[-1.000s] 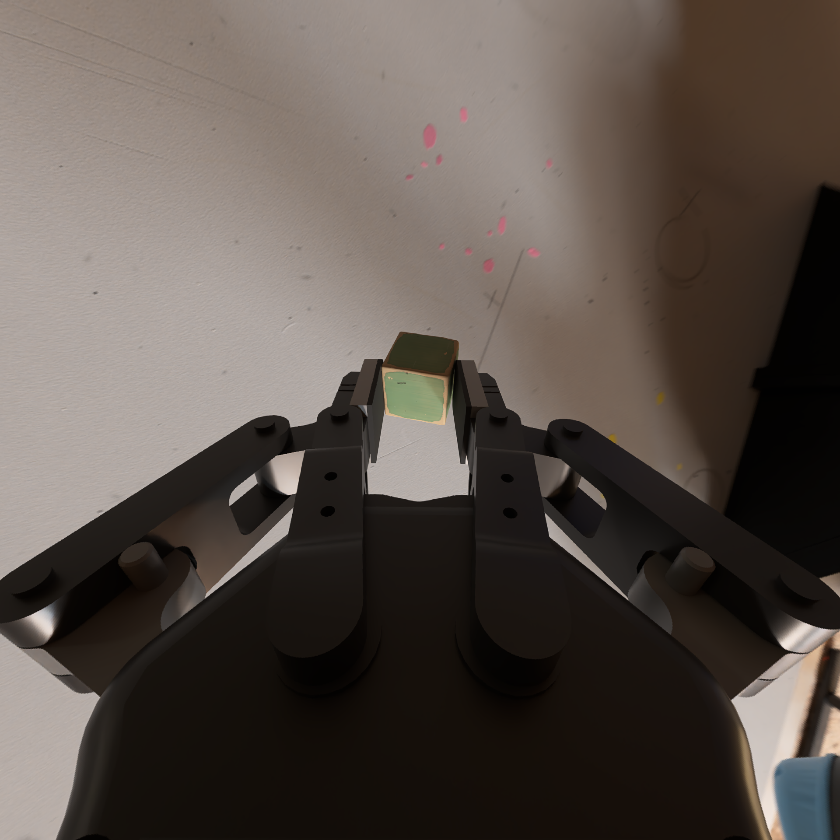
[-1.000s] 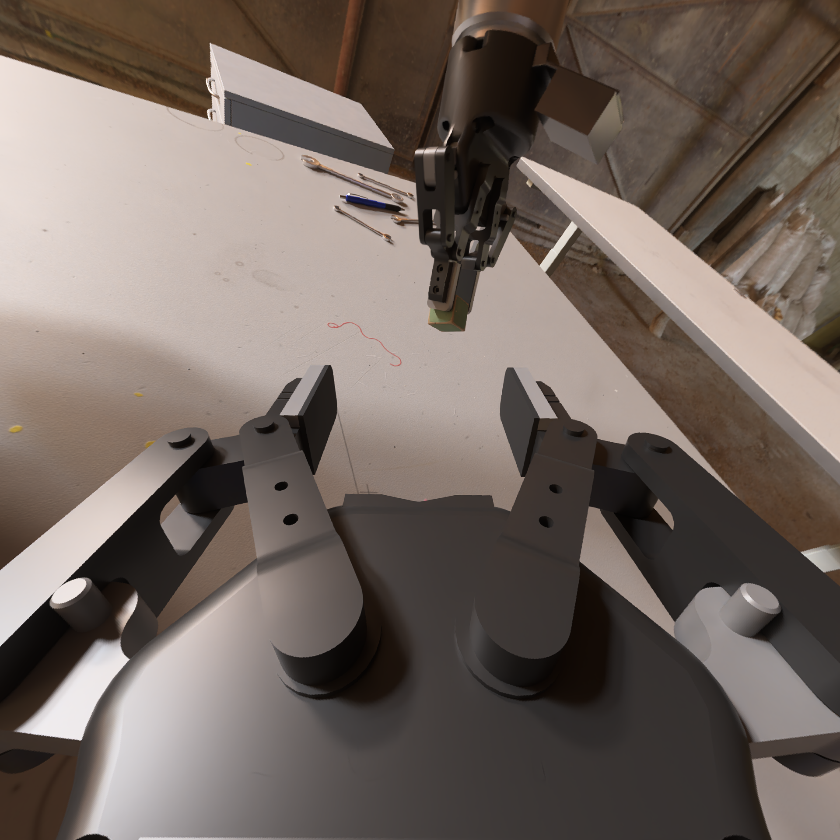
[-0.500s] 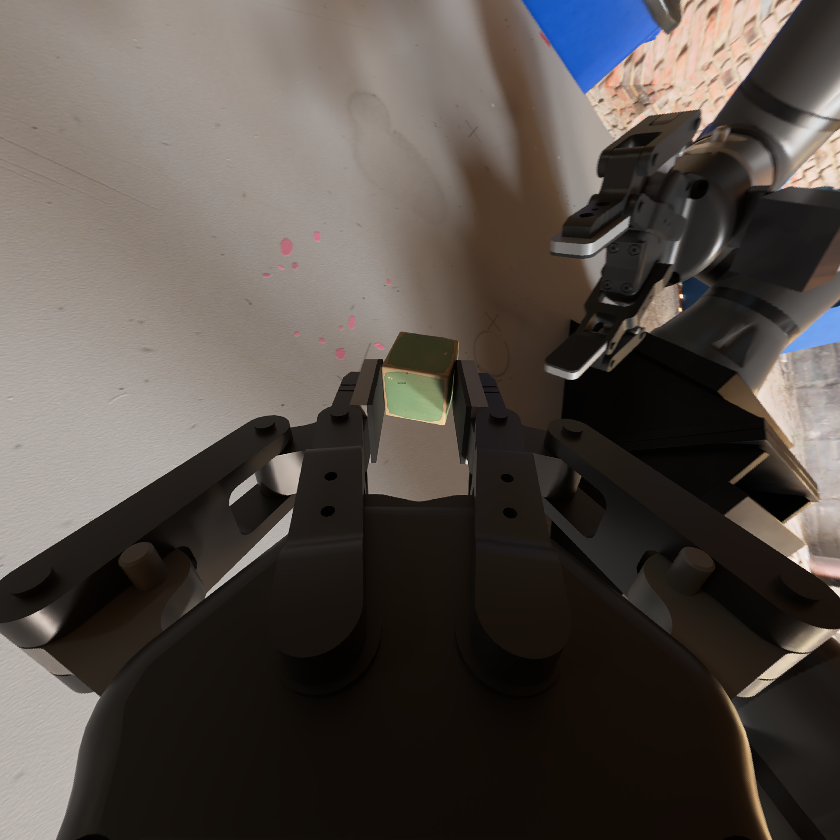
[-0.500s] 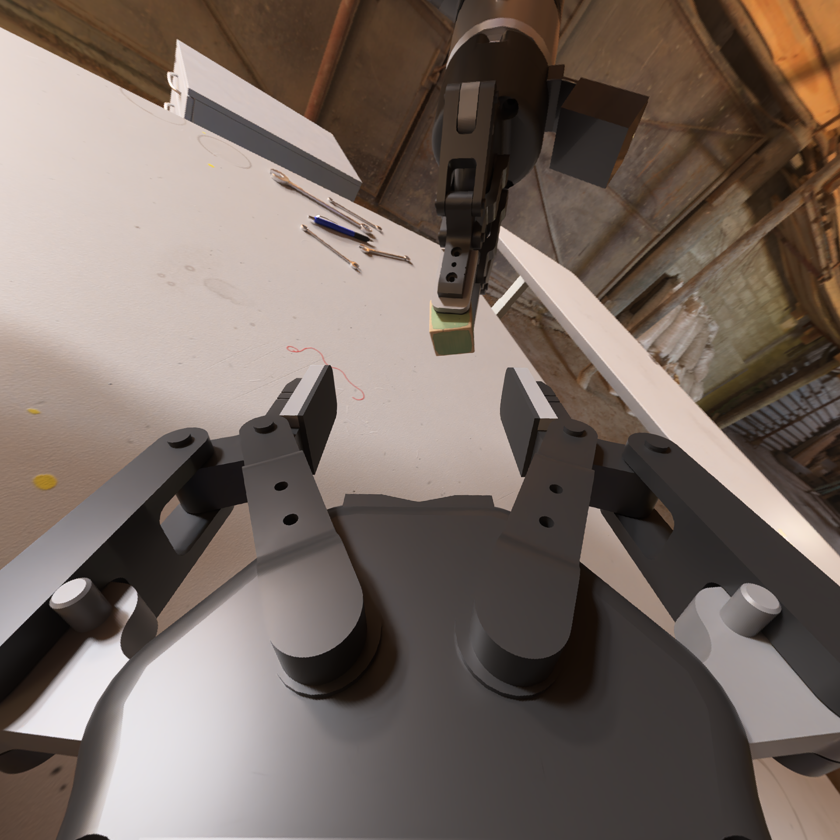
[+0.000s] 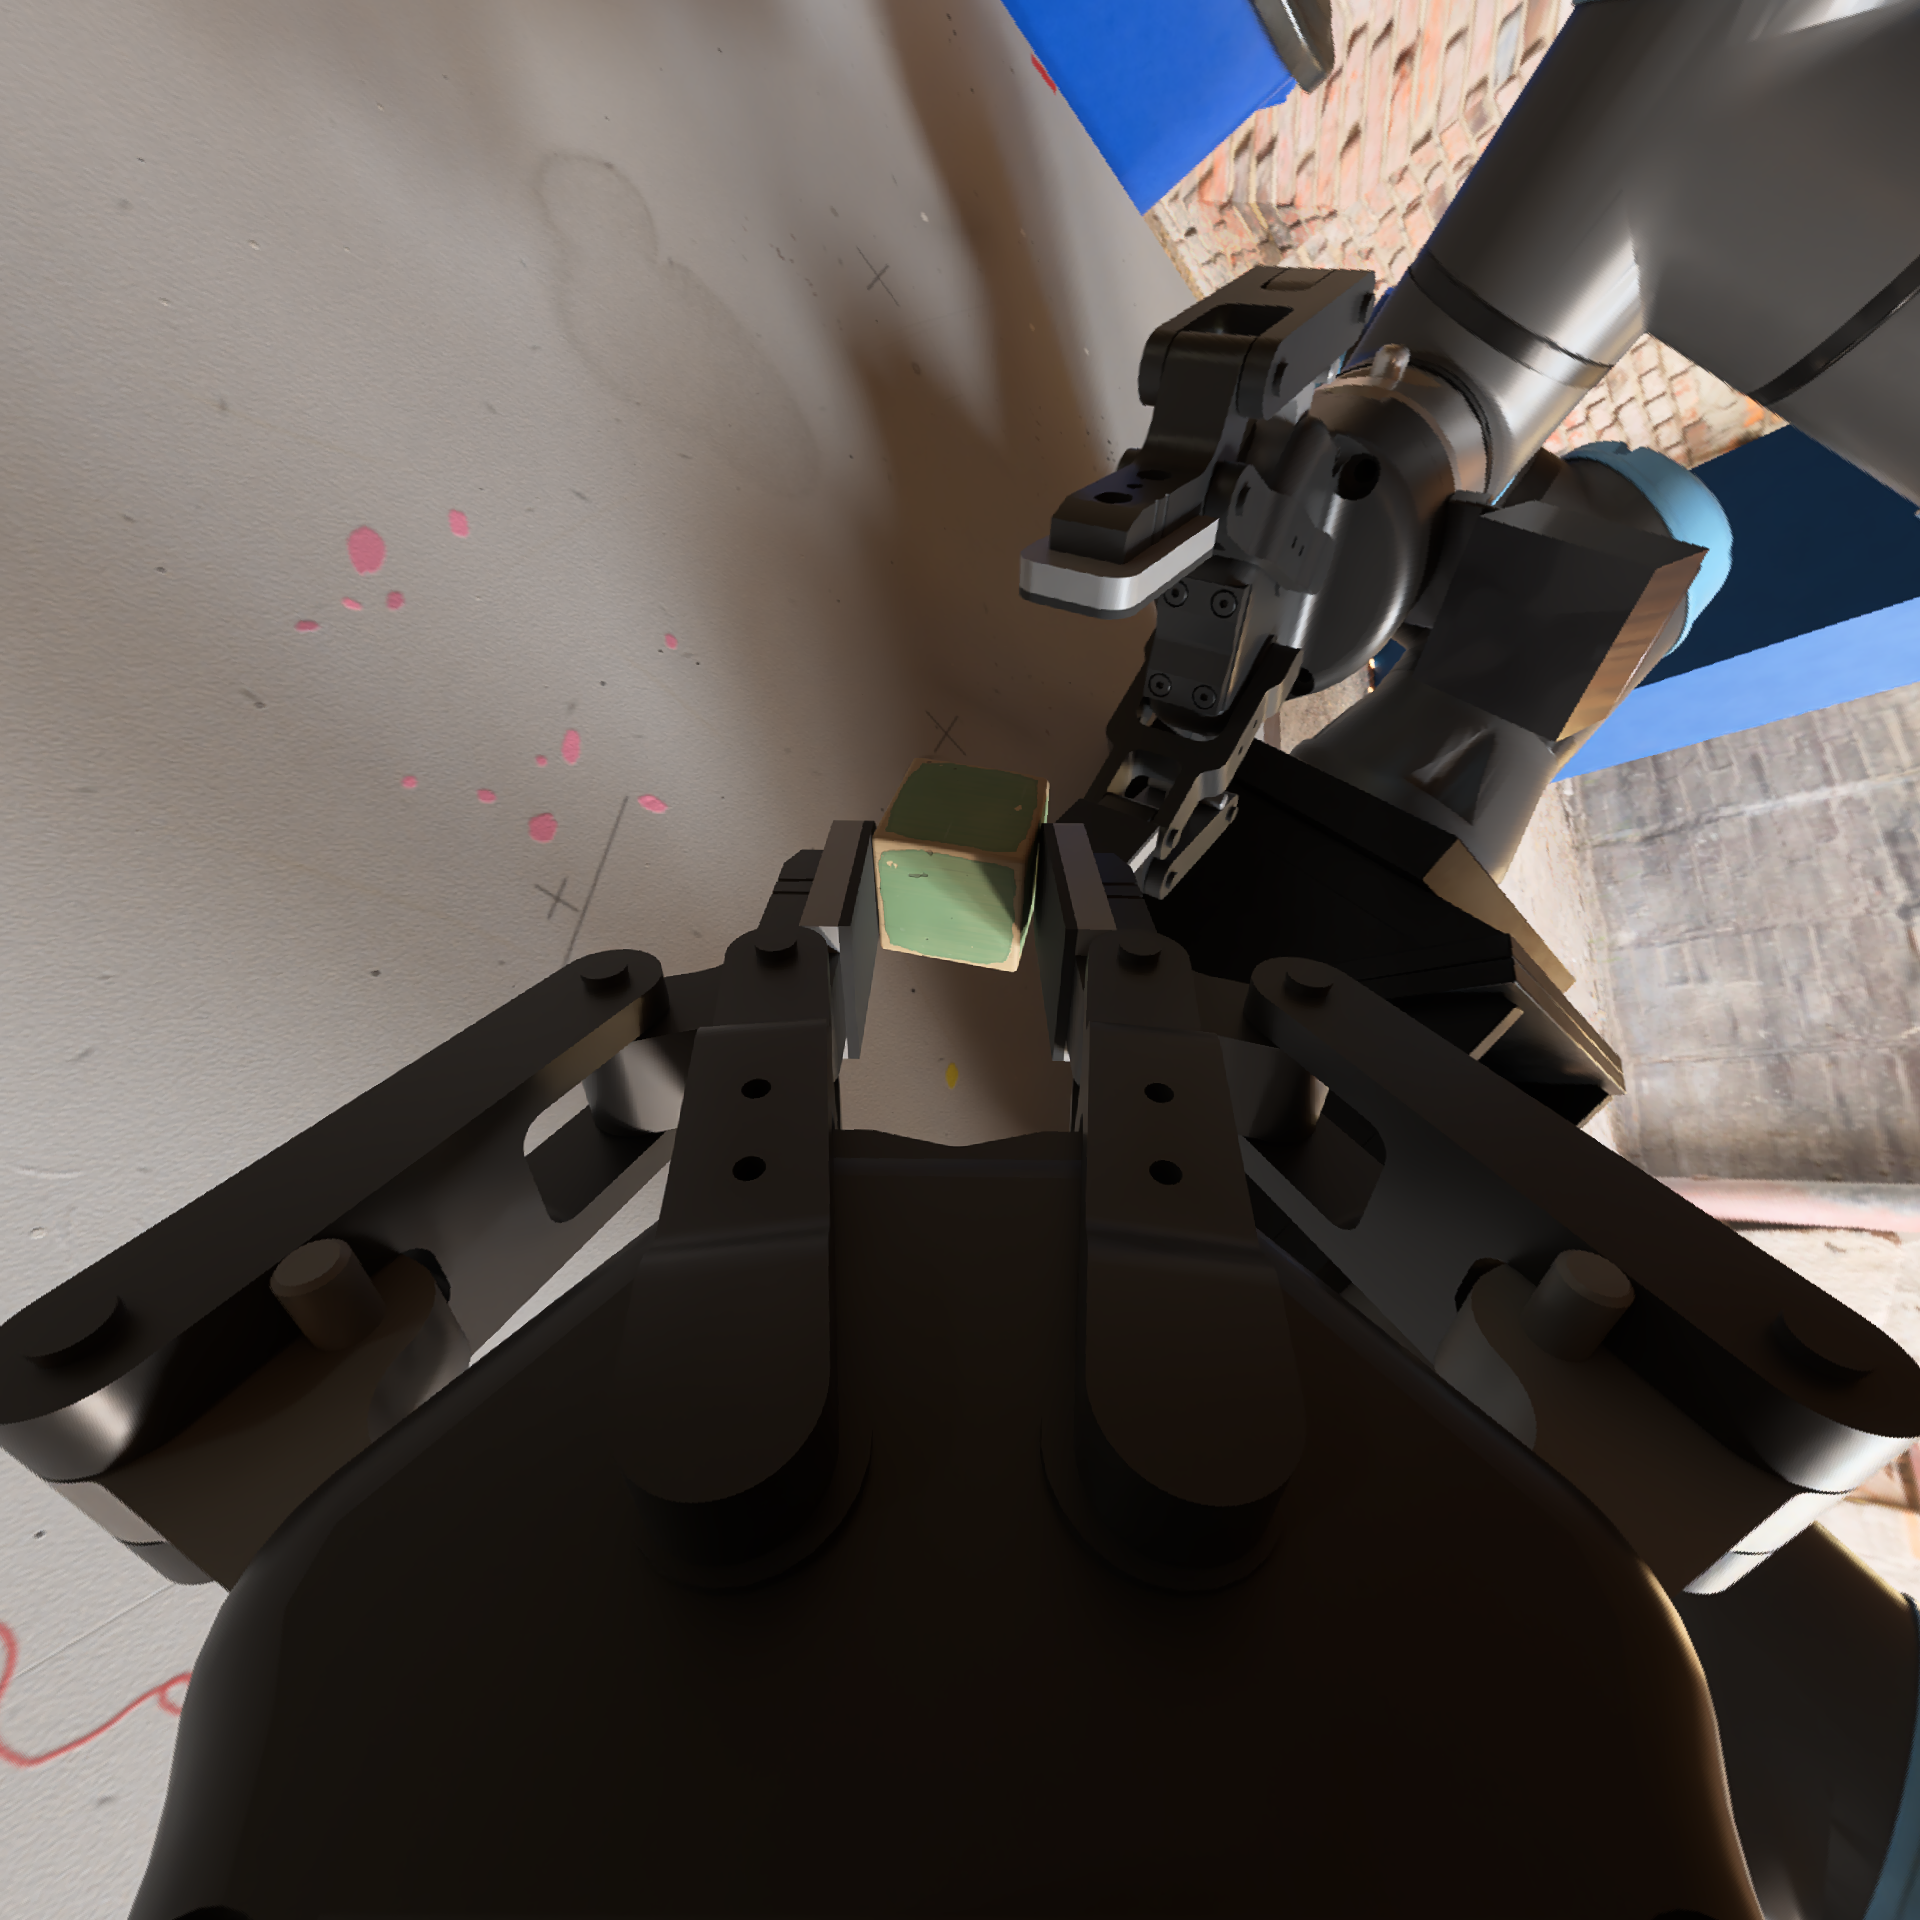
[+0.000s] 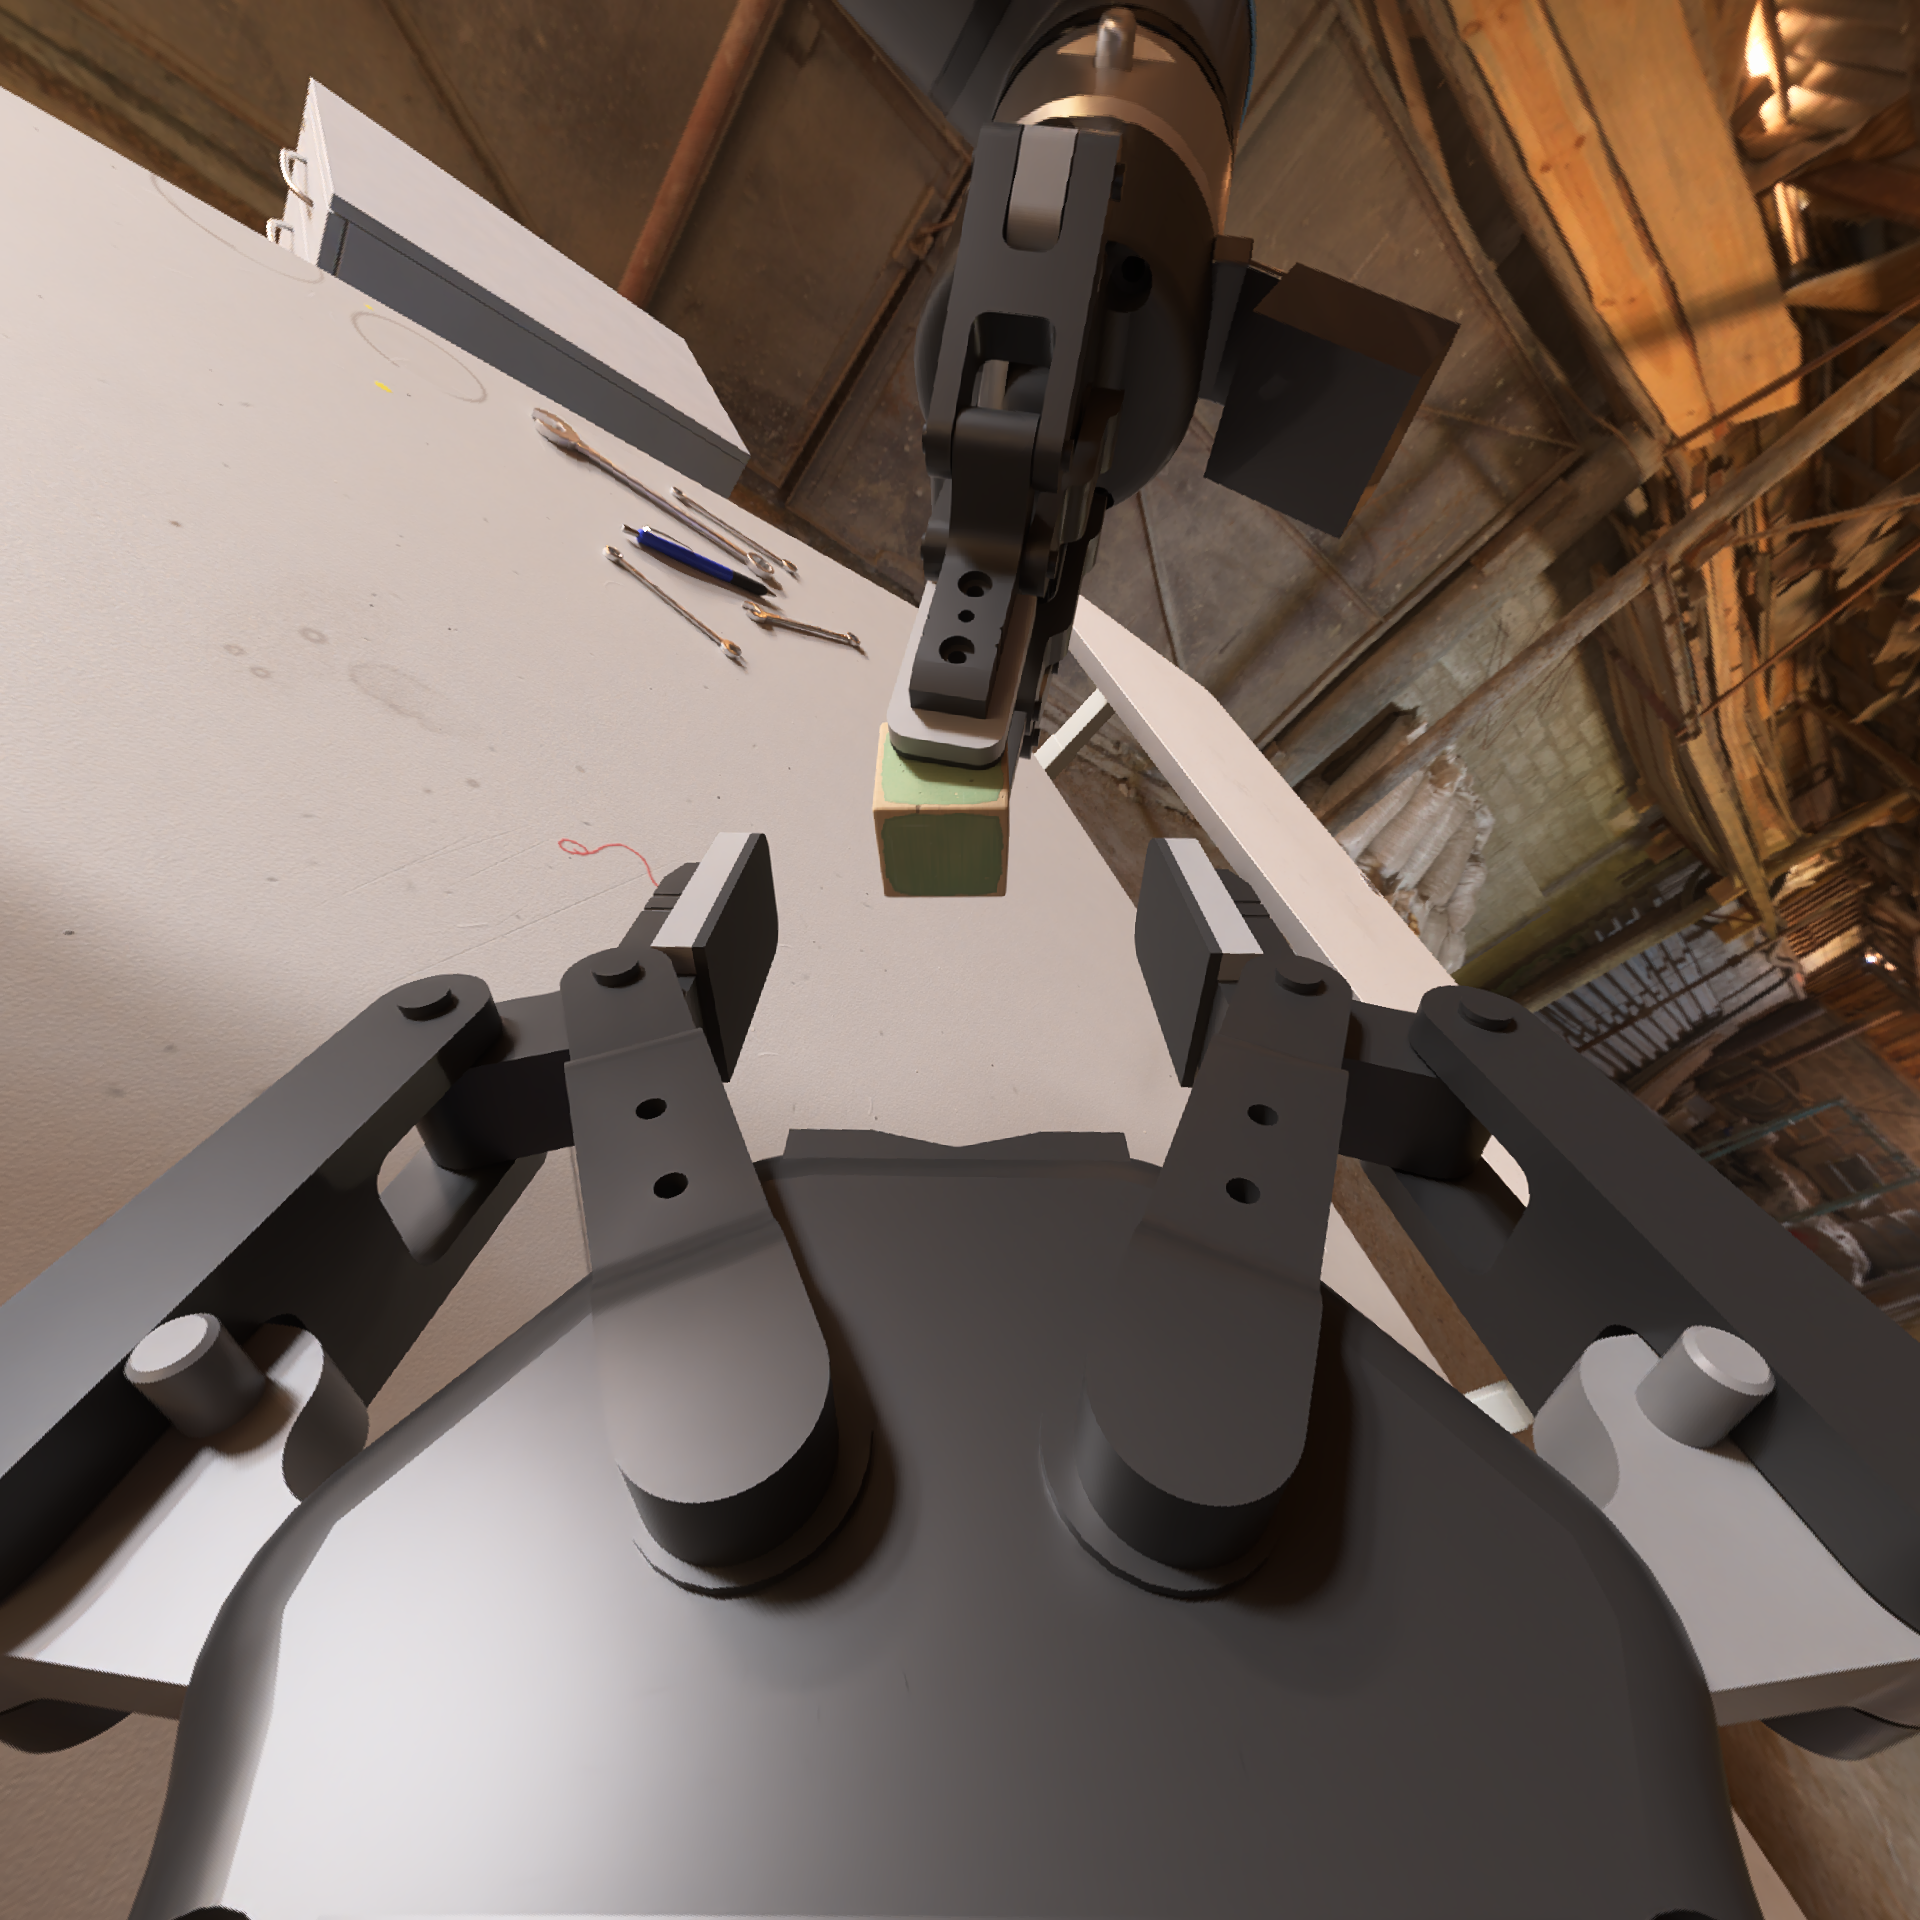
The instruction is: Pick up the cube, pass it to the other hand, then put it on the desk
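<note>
In the left wrist view, the left hand point(image 5: 957, 914) is clenched on the cube point(image 5: 954, 883), its two pads pressed flat against opposite sides of the green, tan-edged block, which is held up off the counter point(image 5: 312, 312). Just beyond the cube and to the right hangs the right hand point(image 5: 1101, 717), its fingers spread wide apart — one pale-edged finger juts out toward the left above, the other angles down close behind the cube. Past that, the pale counter carries pink paint flecks point(image 5: 364, 545), pencilled crosses and a red scribble point(image 5: 62, 1725) at the lower left edge of the view.

From the right wrist view, the right hand point(image 6: 956, 925) stands released, its pads well apart and gripping nothing. The cube point(image 6: 943, 831) hangs just ahead of the gap between them, slightly above the fingertips and not touching either. The left hand point(image 6: 961, 748) reaches down from above, seen edge-on, with one finger lying across the cube's upper face. Farther off on the counter point(image 6: 260, 623) lie a red scribble point(image 6: 608, 852), then several wrenches point(image 6: 675, 613) with a blue pen point(image 6: 696, 559) among them, and — farthest — a grey drawer box point(image 6: 499, 270) near the far edge.
</note>
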